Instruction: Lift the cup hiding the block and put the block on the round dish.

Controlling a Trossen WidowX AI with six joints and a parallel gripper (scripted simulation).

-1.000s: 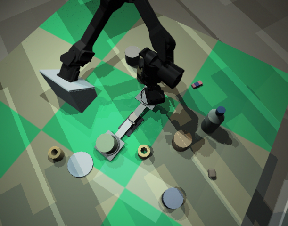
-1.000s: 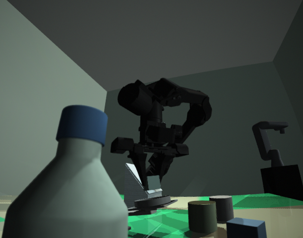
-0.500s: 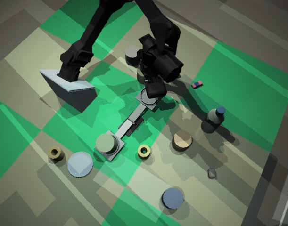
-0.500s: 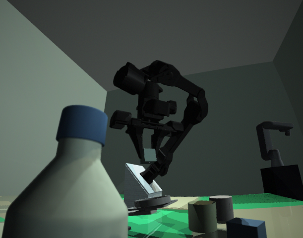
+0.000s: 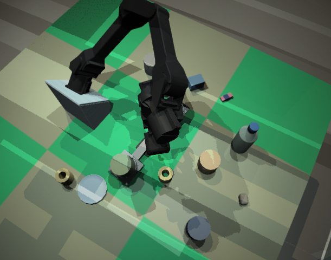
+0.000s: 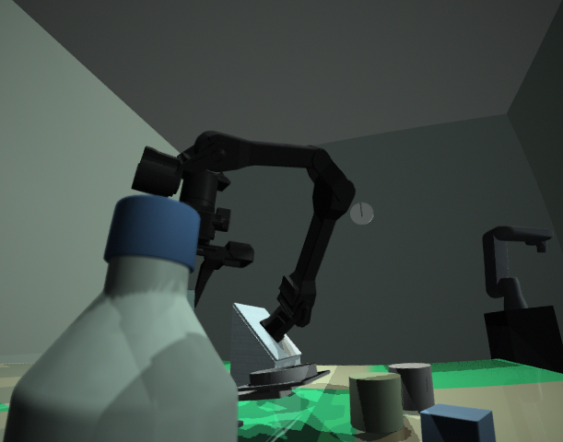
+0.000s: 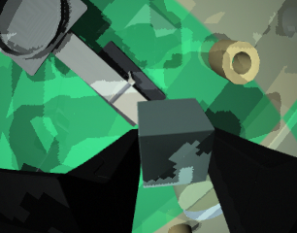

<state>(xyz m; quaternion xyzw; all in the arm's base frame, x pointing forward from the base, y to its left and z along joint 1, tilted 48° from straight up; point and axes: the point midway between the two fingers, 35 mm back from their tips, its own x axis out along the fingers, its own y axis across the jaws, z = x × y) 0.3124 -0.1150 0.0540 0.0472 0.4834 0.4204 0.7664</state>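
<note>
Small grey-teal cube block (image 7: 175, 144), clamped between the dark jaws of the black parallel-jaw gripper (image 7: 176, 155); held aloft near the mid-span of the grey balance beam (image 7: 90, 65), well short of the pale blue round dish (image 5: 92, 188). Block hidden beneath the wrist in the top view; height above the beam hard to judge, probably ample.

Hazards from here:
- Straight course toward the dish passing close to the olive-grey upturned cup (image 5: 121, 164) on the near end pad. A brush from finger or wrist would shift it and end the attempt.
- Grip on two flat faces only, so a jolt could spill the block short of the dish.

Containers:
- Dish bare, nothing on it.
- Standing cup mouth-down, inside unseen.
- Second grey cup (image 5: 149, 63) set apart behind the arm, well away from the dish.
- Yellow ring (image 5: 165, 174) beside the beam, hollow and unfilled.
</note>
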